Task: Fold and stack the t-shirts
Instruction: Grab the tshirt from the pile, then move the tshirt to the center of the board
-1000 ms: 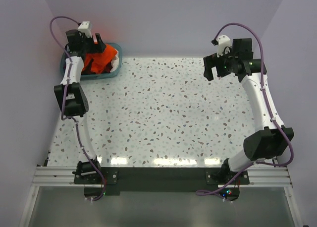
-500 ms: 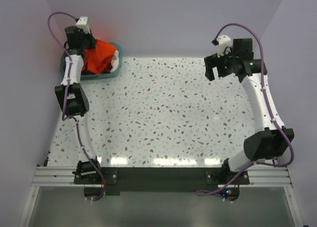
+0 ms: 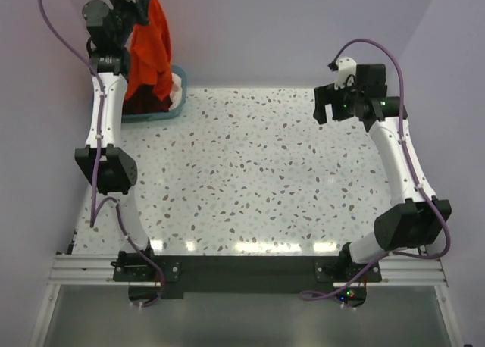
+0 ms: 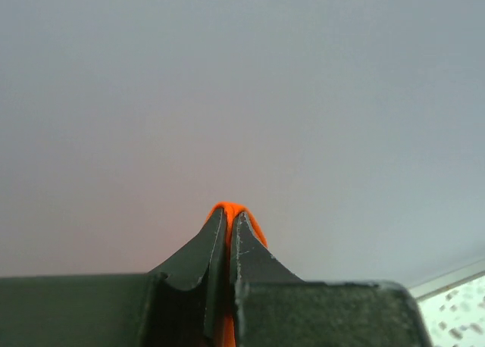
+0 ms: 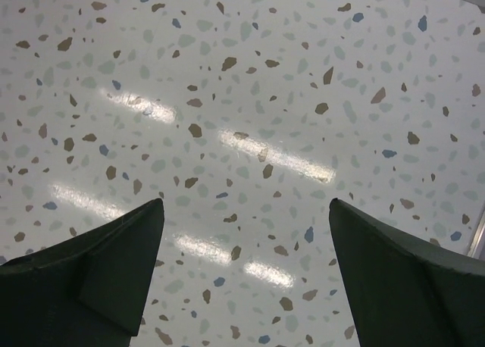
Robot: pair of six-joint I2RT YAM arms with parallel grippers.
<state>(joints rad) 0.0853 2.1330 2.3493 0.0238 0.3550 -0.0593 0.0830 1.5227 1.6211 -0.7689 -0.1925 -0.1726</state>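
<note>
Left gripper pressed together on a fold of the orange-red t-shirt, held high at the far left corner. The cloth hangs straight down from the fingers, its lower end at the teal basket, where white cloth also lies. Right gripper spread wide, holding nothing, above the speckled table at the far right.

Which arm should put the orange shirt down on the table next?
Left. The left hand is shut on the orange shirt, holding it up above the teal basket. The right hand hangs open over the table, far from the shirt.
</note>
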